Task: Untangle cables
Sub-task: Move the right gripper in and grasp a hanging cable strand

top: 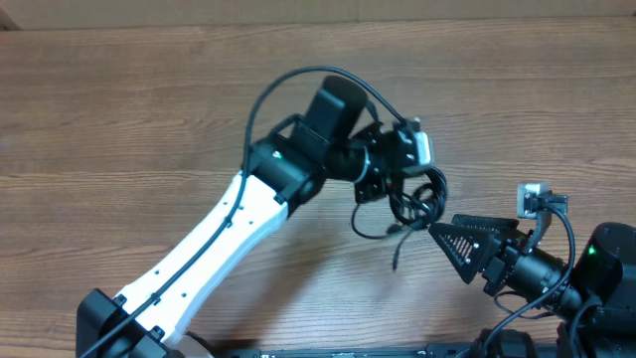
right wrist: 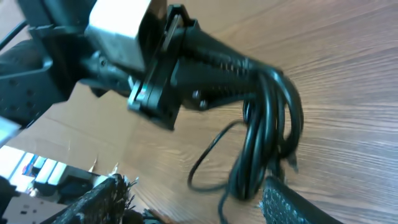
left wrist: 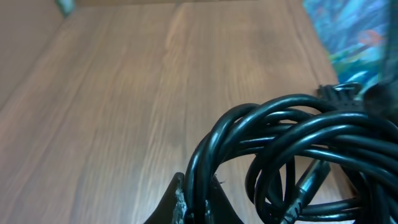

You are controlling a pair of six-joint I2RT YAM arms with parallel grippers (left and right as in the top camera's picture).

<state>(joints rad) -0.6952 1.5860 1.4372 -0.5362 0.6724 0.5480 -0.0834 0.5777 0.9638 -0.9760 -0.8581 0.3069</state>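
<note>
The cables (top: 422, 202) form a small black coiled bundle held high above the wooden table. My left gripper (top: 402, 191) reaches in from the lower left and is shut on it. In the left wrist view its fingers (left wrist: 177, 202) pinch two strands of the cables (left wrist: 292, 149). A thin loop and a loose end (top: 397, 254) hang down in the air. My right gripper (top: 437, 229) points at the bundle from the right, open. In the right wrist view the cables (right wrist: 267, 137) hang from my left gripper (right wrist: 264, 74), their lower end between the spread fingers (right wrist: 292, 202) of my right gripper (right wrist: 193, 202).
The wooden table (top: 149, 109) stretches to the left and back. My left arm's white link (top: 214, 244) crosses the lower left. The right arm's own thick wire and white camera block (top: 534, 197) sit at the right. Boxes and clutter (right wrist: 37, 174) lie beyond the table edge.
</note>
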